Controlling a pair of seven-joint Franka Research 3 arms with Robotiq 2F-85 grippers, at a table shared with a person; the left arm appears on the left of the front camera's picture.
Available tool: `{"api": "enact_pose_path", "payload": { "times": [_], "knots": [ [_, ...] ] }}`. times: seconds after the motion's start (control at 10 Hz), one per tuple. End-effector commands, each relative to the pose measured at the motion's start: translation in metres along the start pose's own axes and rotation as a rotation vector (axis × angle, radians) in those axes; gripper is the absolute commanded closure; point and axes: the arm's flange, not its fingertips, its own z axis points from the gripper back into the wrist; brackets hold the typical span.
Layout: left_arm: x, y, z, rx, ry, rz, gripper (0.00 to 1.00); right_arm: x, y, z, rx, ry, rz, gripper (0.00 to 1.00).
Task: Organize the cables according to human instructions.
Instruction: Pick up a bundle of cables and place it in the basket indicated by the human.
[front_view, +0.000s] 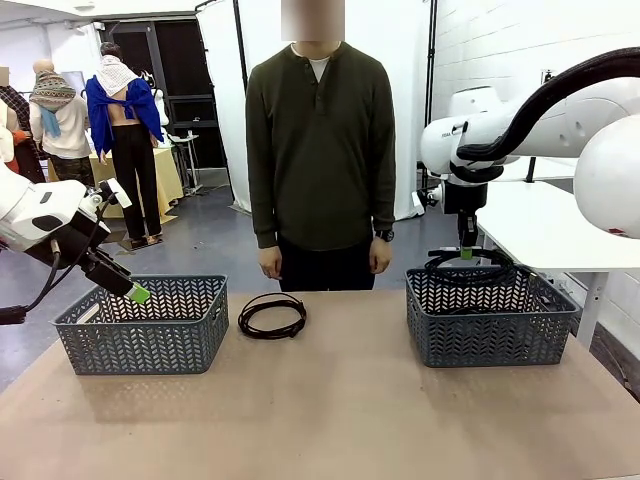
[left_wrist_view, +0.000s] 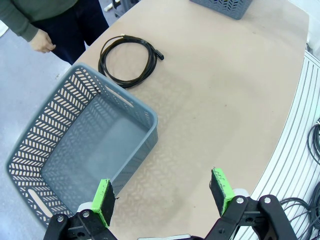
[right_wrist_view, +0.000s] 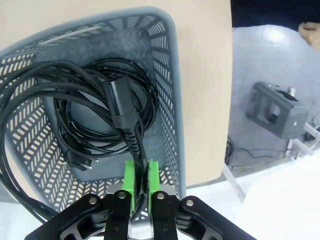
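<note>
Closest to my right wrist lens, the right gripper (right_wrist_view: 141, 172) has its jaws pinched tight on a black braided cable (right_wrist_view: 75, 80), green pads pressed on the strand just below its plug. The cable hangs in loops over the right basket (right_wrist_view: 172, 75), with some strands draped out past the rim. Under it a second coil (right_wrist_view: 100, 137) lies on the basket floor; I can't count how many coils are there. In the front view this arm points straight down above that basket, cable bunched at about rim height. My left gripper (left_wrist_view: 161, 181) hovers tilted over the near corner of the left basket (left_wrist_view: 50, 130), jaws spread wide, touching neither the basket nor the tabletop (left_wrist_view: 225, 90). One loose coil (front_view: 272, 335) lies flat on the tabletop between the two baskets, nearer the left one and close to the far edge, its plug ends resting on the coil's rim. The person (front_view: 320, 140) stands at the far side, right behind that coil, arms hanging down, hands apart from everything.
</note>
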Motion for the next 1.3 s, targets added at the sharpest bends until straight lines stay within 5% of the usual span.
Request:
{"api": "enact_pose_path", "payload": {
  "times": [0.0,1.2],
  "knots": [
    [-0.001,0.002,-0.001,-0.006,-0.012,0.009,0.0,-0.002,0.003,0.002,-0.004,0.004,0.003,1.0],
    [-0.001,0.002,-0.001,-0.006,-0.012,0.009,0.0,0.005,0.001,-0.025,0.009,-0.016,0.272,1.0]
  ]
}}
